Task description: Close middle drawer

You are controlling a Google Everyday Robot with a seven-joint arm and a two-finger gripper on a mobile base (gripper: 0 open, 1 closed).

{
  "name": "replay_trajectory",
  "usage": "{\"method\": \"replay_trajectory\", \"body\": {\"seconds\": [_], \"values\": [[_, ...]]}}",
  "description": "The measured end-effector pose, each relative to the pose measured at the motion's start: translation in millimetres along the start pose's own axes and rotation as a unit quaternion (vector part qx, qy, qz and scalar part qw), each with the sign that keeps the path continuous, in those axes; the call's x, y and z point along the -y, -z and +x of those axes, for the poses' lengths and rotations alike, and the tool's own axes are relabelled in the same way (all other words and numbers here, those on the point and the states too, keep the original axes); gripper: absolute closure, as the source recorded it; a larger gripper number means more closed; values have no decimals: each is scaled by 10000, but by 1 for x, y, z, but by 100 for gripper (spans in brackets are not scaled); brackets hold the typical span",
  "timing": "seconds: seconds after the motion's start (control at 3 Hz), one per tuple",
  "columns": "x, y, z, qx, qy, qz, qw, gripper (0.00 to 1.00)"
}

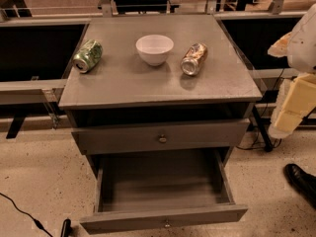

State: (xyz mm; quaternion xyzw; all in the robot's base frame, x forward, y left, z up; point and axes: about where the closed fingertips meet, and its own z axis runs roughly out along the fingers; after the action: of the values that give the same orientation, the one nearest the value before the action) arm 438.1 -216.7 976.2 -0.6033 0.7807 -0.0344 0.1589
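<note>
The drawer (163,216) is pulled far out toward the near side, its empty box fully showing, under the top drawer (160,137), which is closed. The gripper (292,107) hangs at the right edge, higher than the table (123,90), well apart from the drawer. The gripper is open.

The drawer looks stiff, wooden and probably light, since it is empty. No grasp seems needed. A flat push on the front panel at the knob (167,224) should slide it in, while an off-centre push may skew and jam it.
</note>
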Motion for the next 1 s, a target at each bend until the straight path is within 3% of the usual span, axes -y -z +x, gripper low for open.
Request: {"method": "replay_trajectory", "body": {"seconds": [0.67, 1.0], "values": [[-3, -14, 0, 52, 118, -150, 9998, 0], [-23, -59, 0, 185, 384, -585, 9974, 0]]}}
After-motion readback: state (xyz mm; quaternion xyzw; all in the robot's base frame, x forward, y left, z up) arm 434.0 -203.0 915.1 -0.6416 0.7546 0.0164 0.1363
